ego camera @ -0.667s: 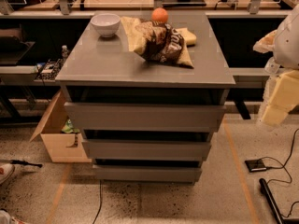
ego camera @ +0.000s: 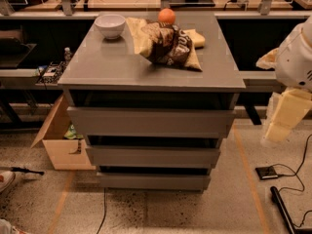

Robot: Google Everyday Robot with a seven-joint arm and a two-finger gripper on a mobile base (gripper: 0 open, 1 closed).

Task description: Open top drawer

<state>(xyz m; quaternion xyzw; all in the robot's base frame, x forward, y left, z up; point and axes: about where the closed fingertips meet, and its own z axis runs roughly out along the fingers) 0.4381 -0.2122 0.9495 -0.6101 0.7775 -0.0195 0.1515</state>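
Note:
The grey cabinet stands in the middle of the view with three handleless drawers stacked in its front. The top drawer is the widest and tallest; its flat front sits under the cabinet top with a dark gap above it, and none of its inside shows. Two narrower drawer fronts lie below it. My gripper hangs on the white arm at the right edge, cream-coloured and pointing down, to the right of the top drawer and apart from it.
On the cabinet top lie a white bowl, an orange, a brown chip bag and a yellow cloth. An open cardboard box stands on the floor at the left. Cables and a small black device lie on the floor at the right.
The gripper has sunk slightly at the right edge. The drawers and the things on top have not moved.

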